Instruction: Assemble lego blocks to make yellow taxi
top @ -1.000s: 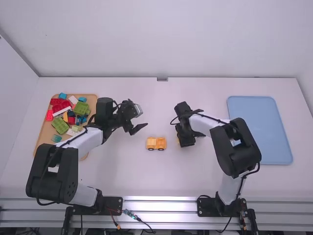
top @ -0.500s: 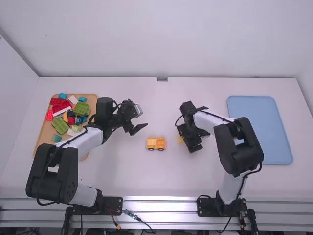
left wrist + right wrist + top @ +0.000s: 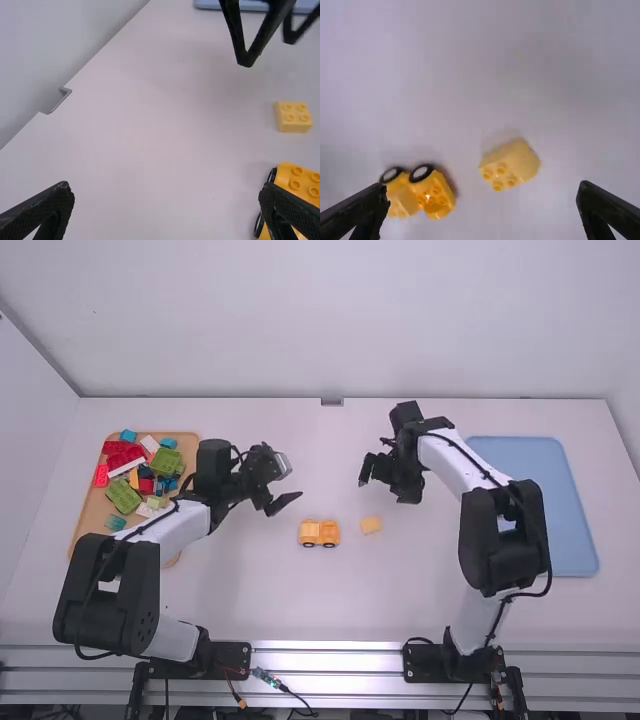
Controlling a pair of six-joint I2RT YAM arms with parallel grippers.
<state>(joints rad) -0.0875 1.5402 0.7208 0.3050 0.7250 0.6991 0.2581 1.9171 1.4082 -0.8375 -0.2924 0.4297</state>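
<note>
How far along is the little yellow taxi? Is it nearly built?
Partly, it seems. A yellow car body already stands on its wheels. Nothing is in hand: the left gripper and the right gripper are both open and empty. A loose yellow block lies apart from the car, studs up, so fitting it on top is probably what's left.

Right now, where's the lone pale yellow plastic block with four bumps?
In the high view, the pale yellow block lies on the white table, just right of the yellow-orange plastic car with black wheels.
</note>
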